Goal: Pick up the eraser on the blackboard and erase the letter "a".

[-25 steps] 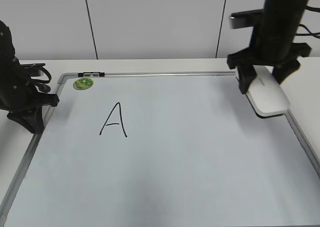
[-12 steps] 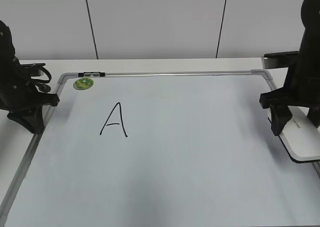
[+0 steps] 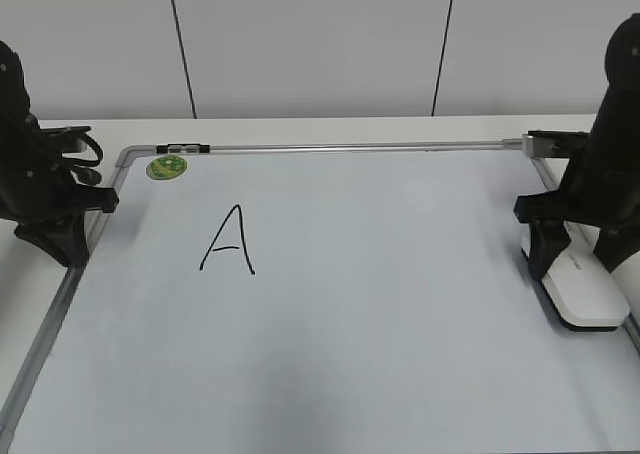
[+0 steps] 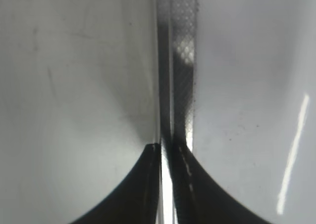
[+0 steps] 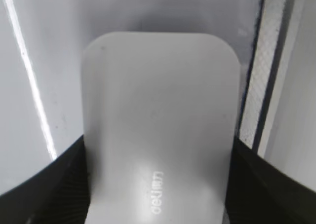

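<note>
The eraser [image 3: 582, 286] lies between the right fingers [image 5: 64, 184], which clasp its sides at the whiteboard's [image 3: 350, 324] right edge. Only the right wrist view clearly shows its grey print; the left fingers [image 4: 143, 184] are pressed closed.

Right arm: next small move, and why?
Probably open the right gripper and let go. Its fingers flank the eraser, which lies at the whiteboard's right edge. Only a capital A shows, no lowercase a.

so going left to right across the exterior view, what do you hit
left gripper → green magnet → capital A → bare stretch of whiteboard → right gripper on the eraser
</note>
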{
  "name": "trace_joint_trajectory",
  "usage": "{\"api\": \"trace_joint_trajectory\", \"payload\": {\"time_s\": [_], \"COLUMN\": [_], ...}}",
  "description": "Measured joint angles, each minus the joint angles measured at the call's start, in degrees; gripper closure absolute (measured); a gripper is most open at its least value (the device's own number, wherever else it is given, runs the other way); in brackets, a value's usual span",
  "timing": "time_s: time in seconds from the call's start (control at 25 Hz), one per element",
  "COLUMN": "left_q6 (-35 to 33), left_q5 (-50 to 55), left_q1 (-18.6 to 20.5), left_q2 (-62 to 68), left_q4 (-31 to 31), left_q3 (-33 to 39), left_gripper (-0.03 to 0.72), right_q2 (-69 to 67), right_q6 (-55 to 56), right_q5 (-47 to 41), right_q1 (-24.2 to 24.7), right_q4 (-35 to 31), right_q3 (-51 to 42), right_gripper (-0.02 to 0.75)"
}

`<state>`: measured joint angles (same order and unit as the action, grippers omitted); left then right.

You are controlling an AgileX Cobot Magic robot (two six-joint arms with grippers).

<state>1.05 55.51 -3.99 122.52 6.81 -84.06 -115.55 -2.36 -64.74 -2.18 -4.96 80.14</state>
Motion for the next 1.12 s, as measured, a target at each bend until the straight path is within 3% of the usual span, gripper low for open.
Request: {"api": "trace_joint_trajectory", "payload": {"time_s": [0.48,1.12], "left_q6": [0.0,0.0], "left_q5": [0.0,0.0], "left_q1": [0.0,0.0], "left_q2": [0.0,0.0], "left_q4": [0.1,0.1], "left_q3": [0.0,0.0], "left_gripper": [0.632,0.632], "right_q2": [-5.3,-5.3], "right_q6": [-0.8,-0.9], "right_q5": [-2.7,-0.4], "right_q1": [0.0,0.0], "right_q4": [2.2,2.4], "right_q3": [8.8,9.7], "right_gripper": [0.225,0.225]}}
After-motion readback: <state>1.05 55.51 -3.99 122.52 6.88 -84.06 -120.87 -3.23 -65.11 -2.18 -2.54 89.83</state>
